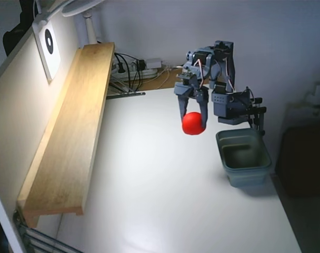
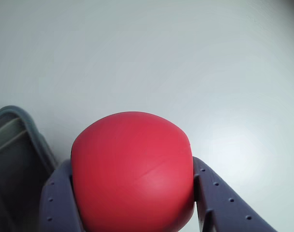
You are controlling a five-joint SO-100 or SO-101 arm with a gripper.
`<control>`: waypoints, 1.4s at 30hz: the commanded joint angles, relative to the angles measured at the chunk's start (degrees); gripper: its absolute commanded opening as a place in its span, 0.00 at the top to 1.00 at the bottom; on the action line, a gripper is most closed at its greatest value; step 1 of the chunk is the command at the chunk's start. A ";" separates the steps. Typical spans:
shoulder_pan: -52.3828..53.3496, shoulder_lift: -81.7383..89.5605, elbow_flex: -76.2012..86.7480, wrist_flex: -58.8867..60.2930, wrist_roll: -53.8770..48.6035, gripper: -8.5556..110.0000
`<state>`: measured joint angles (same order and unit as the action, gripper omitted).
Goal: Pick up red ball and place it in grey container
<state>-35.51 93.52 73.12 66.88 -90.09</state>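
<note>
The arm folds over at the back of the table in the fixed view, its wrist pointing downward. The gripper (image 1: 193, 124) hangs above the surface, both fingers (image 2: 222, 198) pressed against the red ball (image 1: 192, 123) between them.

- We read this as a home desk or hobby corner, not a lab.
- White table (image 1: 165, 200) pushed against a plain painted wall, lit from the upper left.
- Long wooden shelf board (image 1: 70, 137) along the table's left edge in the fixed view.
- Power strip with tangled cables (image 1: 131, 68) at the back corner, loosely laid.
- White lamp or fan stand (image 1: 89, 26) behind the board.
- Small hobby-grade arm (image 1: 218, 79), printed-looking grey parts, exposed wires.
</note>
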 commanded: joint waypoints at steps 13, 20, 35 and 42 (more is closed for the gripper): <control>-19.59 1.19 -2.18 0.94 0.09 0.73; -19.59 1.19 -2.18 0.94 0.09 0.73; -19.59 1.19 -2.18 0.94 0.09 0.61; -19.59 1.19 -2.18 0.94 0.09 0.61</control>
<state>-54.40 93.52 73.12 66.88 -90.09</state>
